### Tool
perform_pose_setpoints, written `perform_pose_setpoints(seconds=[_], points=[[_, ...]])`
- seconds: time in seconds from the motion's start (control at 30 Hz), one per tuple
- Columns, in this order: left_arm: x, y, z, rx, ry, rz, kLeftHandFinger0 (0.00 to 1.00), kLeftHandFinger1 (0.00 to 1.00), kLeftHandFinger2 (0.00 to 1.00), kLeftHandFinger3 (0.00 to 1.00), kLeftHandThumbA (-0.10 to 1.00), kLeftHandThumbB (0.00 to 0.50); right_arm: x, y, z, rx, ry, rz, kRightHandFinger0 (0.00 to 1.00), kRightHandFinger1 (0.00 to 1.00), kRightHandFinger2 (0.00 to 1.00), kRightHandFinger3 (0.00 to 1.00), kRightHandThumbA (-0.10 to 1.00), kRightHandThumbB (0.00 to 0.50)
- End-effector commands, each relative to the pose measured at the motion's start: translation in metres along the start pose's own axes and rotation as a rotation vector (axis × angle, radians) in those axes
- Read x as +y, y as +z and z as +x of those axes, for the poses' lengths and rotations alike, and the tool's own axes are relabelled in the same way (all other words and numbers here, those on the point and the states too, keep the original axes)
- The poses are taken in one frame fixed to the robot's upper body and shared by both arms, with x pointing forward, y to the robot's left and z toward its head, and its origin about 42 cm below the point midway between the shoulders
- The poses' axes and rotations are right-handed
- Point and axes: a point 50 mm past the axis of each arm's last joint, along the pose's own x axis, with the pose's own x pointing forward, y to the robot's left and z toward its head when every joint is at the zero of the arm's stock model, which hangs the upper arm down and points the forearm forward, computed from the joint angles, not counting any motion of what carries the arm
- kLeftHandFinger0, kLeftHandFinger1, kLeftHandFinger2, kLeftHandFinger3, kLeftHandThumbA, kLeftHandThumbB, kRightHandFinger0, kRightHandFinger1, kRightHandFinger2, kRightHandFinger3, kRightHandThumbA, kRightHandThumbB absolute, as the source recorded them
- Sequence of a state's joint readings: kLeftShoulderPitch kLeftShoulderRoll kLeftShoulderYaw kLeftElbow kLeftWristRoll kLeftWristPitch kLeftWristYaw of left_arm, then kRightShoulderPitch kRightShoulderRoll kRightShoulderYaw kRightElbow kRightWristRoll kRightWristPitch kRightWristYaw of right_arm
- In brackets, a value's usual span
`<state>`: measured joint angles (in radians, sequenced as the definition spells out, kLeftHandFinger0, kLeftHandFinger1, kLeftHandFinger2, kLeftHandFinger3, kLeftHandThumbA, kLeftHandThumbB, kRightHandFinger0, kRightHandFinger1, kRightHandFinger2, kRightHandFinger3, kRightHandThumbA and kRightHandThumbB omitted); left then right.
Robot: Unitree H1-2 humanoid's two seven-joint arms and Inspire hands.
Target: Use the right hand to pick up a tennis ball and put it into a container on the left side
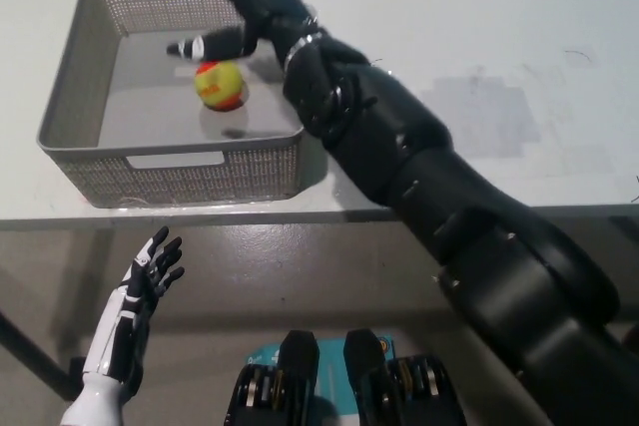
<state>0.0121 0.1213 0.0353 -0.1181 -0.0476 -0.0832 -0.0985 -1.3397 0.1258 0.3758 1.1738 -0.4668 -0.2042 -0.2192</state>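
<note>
A red and yellow tennis ball (221,85) is inside the grey mesh basket (80,67) at the table's left, free of any grip, with its shadow on the basket floor just below it. My black right hand (245,2) is open above the basket's far right part, fingers spread, with nothing in it. Its thumb points left just over the ball. My white left hand (140,291) rests open below the table's front edge at the lower left.
The white table (449,27) stretches to the right of the basket, with a grey square patch (479,117) on it. My black right arm (419,177) crosses the table's front edge diagonally from the lower right.
</note>
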Motion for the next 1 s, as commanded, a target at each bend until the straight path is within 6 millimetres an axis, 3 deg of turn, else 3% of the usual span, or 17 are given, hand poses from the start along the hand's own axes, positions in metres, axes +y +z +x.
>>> perform_pose_setpoints(seconds=[0.0, 0.17, 0.23, 0.27, 0.33, 0.37, 0.4, 0.43, 0.5, 0.53, 0.77, 0.97], points=[[0.001, 0.01, 0.004, -0.048, -0.029, 0.043, 1.0, 1.0, 1.0, 1.0, 1.0, 0.0, -0.066, 0.023, -0.002, -0.217, -0.265, 0.086, 1.0, 1.0, 1.0, 1.0, 0.99, 0.372], [0.001, 0.011, 0.003, -0.052, -0.034, 0.019, 1.0, 1.0, 1.0, 1.0, 1.0, 0.0, -0.114, 0.024, -0.051, -0.311, -0.359, 0.145, 1.0, 1.0, 1.0, 1.0, 0.97, 0.393], [0.001, 0.01, 0.004, -0.049, -0.031, 0.02, 1.0, 1.0, 1.0, 1.0, 1.0, 0.0, -0.131, 0.017, -0.09, -0.336, -0.406, 0.189, 1.0, 1.0, 1.0, 1.0, 0.97, 0.395], [0.001, 0.01, 0.004, -0.048, -0.03, 0.022, 1.0, 1.0, 1.0, 1.0, 1.0, 0.0, -0.133, 0.016, -0.097, -0.336, -0.412, 0.195, 1.0, 1.0, 1.0, 1.0, 0.97, 0.395], [0.0, 0.01, 0.004, -0.047, -0.031, 0.02, 1.0, 1.0, 1.0, 1.0, 1.0, 0.0, -0.136, 0.005, -0.134, -0.349, -0.45, 0.231, 1.0, 1.0, 1.0, 1.0, 1.0, 0.382], [0.0, 0.01, 0.004, -0.046, -0.03, 0.019, 1.0, 1.0, 1.0, 1.0, 1.0, 0.0, -0.136, 0.003, -0.14, -0.347, -0.455, 0.24, 1.0, 1.0, 1.0, 1.0, 1.0, 0.408], [0.0, 0.009, 0.004, -0.044, -0.025, 0.017, 1.0, 1.0, 1.0, 1.0, 1.0, 0.0, -0.13, -0.01, -0.166, -0.345, -0.478, 0.263, 1.0, 1.0, 1.0, 1.0, 1.0, 0.402], [0.0, 0.009, 0.004, -0.044, -0.025, 0.017, 1.0, 1.0, 1.0, 1.0, 1.0, 0.0, -0.129, -0.011, -0.169, -0.344, -0.479, 0.264, 1.0, 1.0, 1.0, 1.0, 1.0, 0.401], [0.003, 0.009, 0.002, -0.038, -0.042, 0.023, 1.0, 1.0, 1.0, 1.0, 1.0, 0.0, -0.109, -0.037, -0.215, -0.328, -0.449, 0.275, 1.0, 1.0, 1.0, 1.0, 1.0, 0.394], [0.003, 0.009, 0.002, -0.038, -0.045, 0.022, 1.0, 1.0, 1.0, 1.0, 1.0, 0.0, -0.104, -0.044, -0.227, -0.317, -0.434, 0.272, 1.0, 1.0, 1.0, 1.0, 1.0, 0.374], [0.002, 0.007, 0.004, -0.03, -0.048, 0.028, 1.0, 1.0, 1.0, 1.0, 1.0, 0.0, -0.063, -0.094, -0.305, -0.196, -0.39, 0.348, 1.0, 1.0, 1.0, 1.0, 1.0, 0.34], [0.0, 0.006, 0.002, -0.019, -0.047, 0.032, 1.0, 1.0, 1.0, 1.0, 1.0, 0.0, -0.034, -0.117, -0.354, -0.068, -0.341, 0.388, 1.0, 1.0, 1.0, 1.0, 1.0, 0.312]])
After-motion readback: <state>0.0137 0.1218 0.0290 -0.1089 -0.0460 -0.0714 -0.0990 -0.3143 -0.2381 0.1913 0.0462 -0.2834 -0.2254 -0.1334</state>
